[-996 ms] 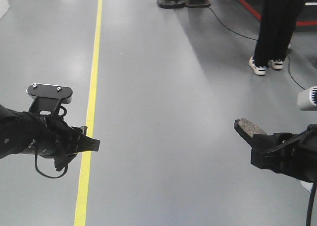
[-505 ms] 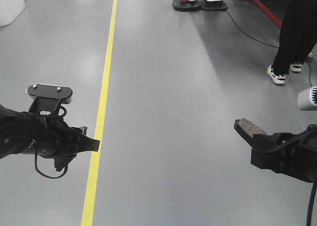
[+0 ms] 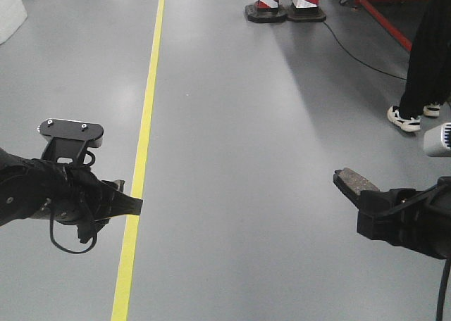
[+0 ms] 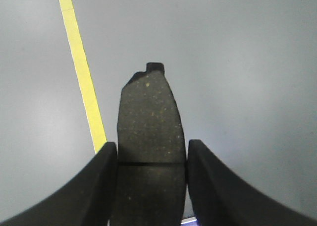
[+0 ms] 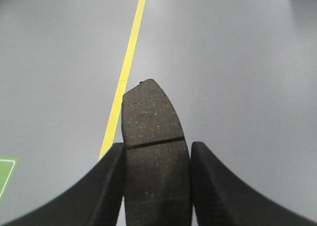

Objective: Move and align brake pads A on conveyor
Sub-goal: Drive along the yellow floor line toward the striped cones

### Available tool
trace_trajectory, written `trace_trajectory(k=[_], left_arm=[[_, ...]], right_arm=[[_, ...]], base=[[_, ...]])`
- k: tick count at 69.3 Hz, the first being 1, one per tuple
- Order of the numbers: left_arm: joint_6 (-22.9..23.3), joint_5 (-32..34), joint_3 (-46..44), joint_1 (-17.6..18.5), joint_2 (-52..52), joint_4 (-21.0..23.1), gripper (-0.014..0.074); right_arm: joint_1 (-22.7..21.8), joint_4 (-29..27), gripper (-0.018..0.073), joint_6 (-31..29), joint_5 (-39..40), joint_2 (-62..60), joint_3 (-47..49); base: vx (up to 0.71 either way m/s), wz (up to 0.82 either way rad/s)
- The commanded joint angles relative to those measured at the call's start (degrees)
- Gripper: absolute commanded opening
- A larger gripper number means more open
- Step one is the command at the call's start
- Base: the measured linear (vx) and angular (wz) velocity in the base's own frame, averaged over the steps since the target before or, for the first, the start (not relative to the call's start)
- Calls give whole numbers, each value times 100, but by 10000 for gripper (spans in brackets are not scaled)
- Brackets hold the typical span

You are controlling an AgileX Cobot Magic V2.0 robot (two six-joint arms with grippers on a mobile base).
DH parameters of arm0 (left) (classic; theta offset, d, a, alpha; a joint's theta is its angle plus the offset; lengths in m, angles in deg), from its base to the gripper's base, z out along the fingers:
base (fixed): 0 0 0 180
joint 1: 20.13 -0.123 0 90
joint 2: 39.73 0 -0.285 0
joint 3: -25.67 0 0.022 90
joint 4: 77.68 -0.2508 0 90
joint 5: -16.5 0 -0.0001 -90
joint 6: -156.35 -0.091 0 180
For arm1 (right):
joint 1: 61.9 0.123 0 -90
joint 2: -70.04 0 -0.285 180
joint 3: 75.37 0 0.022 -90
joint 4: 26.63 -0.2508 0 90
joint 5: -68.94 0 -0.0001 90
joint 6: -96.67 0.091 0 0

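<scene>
Both grippers, left [image 4: 148,186] & right [image 5: 156,186], each clamped on a dark grey gritty grooved brake pad (left's [image 4: 148,127], right's [image 5: 153,137]), tips at 12 o'clock, carried level over grey floor [image 3: 232,124]; prob. in transit, conveyor not in view.

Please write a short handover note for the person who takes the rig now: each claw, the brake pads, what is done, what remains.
Left claw: shut on a flat dark grey gritty brake pad with centre groove, held over the grey floor.
Right claw: shut on a second dark grey grooved pad, also in the air.
Conveyor: not in view; only floor, a yellow floor line and red-white striped cones ahead.
Done: both pads picked up.
Left: reach the conveyor, set both pads down, align them.
</scene>
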Motion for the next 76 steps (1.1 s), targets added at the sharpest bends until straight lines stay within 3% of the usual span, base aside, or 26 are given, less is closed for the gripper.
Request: trace_trajectory(k=[1,76], left_arm=[[7,313,-143,34,-222,-37,20],[7,313,-143,34,-222,-37,20]], right_arm=[[-16,107,67,-24,475,-72,153],[-16,102,67,-29,429,-72,153]], base=[[41,0],[48,6]])
